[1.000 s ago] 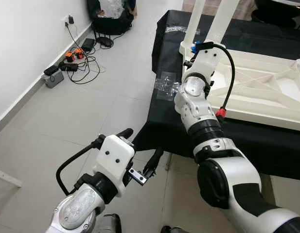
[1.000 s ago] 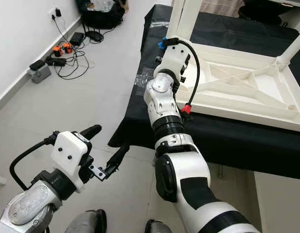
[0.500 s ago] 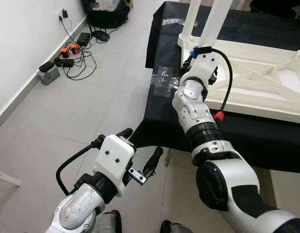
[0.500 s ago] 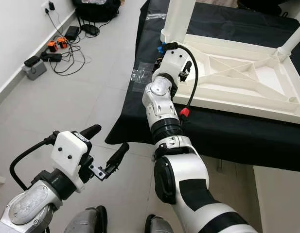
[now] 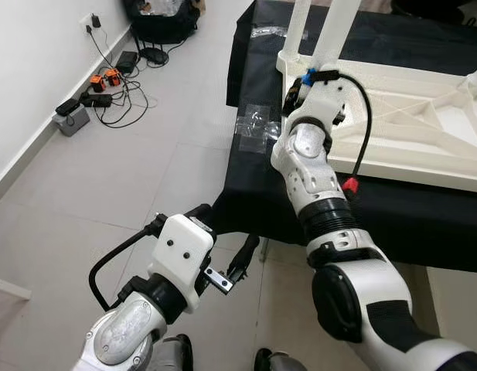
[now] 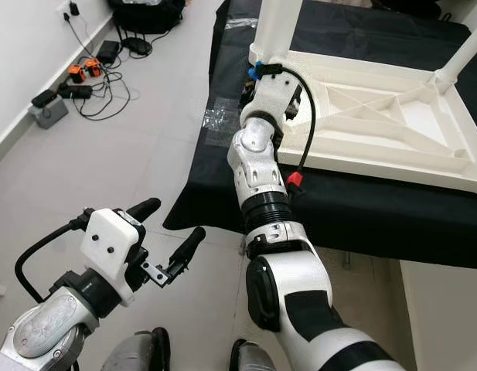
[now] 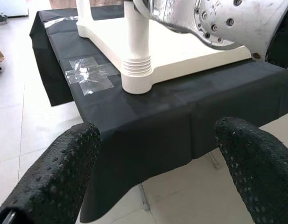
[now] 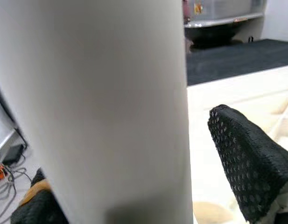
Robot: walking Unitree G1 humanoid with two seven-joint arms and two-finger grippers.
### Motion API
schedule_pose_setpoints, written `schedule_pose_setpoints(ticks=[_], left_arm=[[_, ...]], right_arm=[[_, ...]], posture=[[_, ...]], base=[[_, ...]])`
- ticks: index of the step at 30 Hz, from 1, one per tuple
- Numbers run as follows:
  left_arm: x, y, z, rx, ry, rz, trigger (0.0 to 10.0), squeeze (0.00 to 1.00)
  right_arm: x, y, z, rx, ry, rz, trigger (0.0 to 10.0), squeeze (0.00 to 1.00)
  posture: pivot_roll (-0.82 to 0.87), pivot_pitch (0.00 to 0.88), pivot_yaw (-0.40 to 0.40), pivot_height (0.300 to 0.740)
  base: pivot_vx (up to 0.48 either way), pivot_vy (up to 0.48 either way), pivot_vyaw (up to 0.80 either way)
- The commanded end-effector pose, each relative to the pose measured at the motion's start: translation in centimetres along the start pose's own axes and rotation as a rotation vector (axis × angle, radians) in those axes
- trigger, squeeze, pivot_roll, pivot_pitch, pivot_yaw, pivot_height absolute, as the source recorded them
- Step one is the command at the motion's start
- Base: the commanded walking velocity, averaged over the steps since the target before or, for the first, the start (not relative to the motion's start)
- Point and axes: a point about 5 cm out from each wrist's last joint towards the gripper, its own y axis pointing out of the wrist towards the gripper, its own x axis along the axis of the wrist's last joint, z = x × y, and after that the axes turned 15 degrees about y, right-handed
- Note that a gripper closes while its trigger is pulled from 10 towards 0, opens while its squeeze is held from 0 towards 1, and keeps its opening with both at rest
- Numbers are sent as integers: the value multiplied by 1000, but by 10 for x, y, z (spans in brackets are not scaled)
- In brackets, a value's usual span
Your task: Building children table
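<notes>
A white children's table (image 5: pixel 424 116) lies upside down on a black-clothed tabletop (image 5: pixel 393 209), its legs pointing up. My right gripper (image 8: pixel 141 191) is at the near-left corner leg (image 6: pixel 277 27), just above its base. In the right wrist view that white leg (image 8: pixel 111 93) stands between the two black fingers, and one fingertip (image 8: pixel 246 172) sits a little clear of it. My left gripper (image 5: pixel 223 236) is held higher than the tabletop, over the floor in front of the tabletop's edge, open and holding nothing. The left wrist view looks at the corner leg's ribbed base (image 7: pixel 136 70).
Strips of clear tape are stuck on the cloth by the table's corner. Cables and a power strip (image 5: pixel 99 85) run along the left wall, with a black bag (image 5: pixel 165 15) beyond. Grey tile floor (image 5: pixel 107 178) lies open to the left.
The head view has shifted a little. My right wrist has drawn closer in on the corner leg. The left arm has stayed put.
</notes>
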Motion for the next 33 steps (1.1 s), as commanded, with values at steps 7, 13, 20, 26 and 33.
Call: schedule_pose_setpoints(ticks=[7, 13, 20, 26, 33], left_arm=[[-4, 0, -1, -2, -3, 15, 10000, 0], [-4, 0, -1, -2, -3, 15, 10000, 0], [-4, 0, -1, -1, -2, 13, 10000, 0], [-3, 0, -2, -2, -3, 11, 10000, 0], [-3, 0, -3, -7, -7, 9, 10000, 0]], right_arm=[[7, 3, -9, 57, 48, -8, 10000, 0], [11, 7, -10, 131, 63, 4, 10000, 0], [22, 18, -17, 245, 64, 29, 10000, 0], [24, 23, -20, 355, 99, 94, 10000, 0], [26, 27, -24, 440, 114, 131, 10000, 0]], posture=[[115, 254, -66, 740], [115, 253, -65, 740], [114, 249, -68, 740], [116, 242, -68, 740], [116, 237, -68, 740]], base=[[0, 0, 0], [0, 0, 0], [0, 0, 0], [0, 0, 0], [0, 0, 0]])
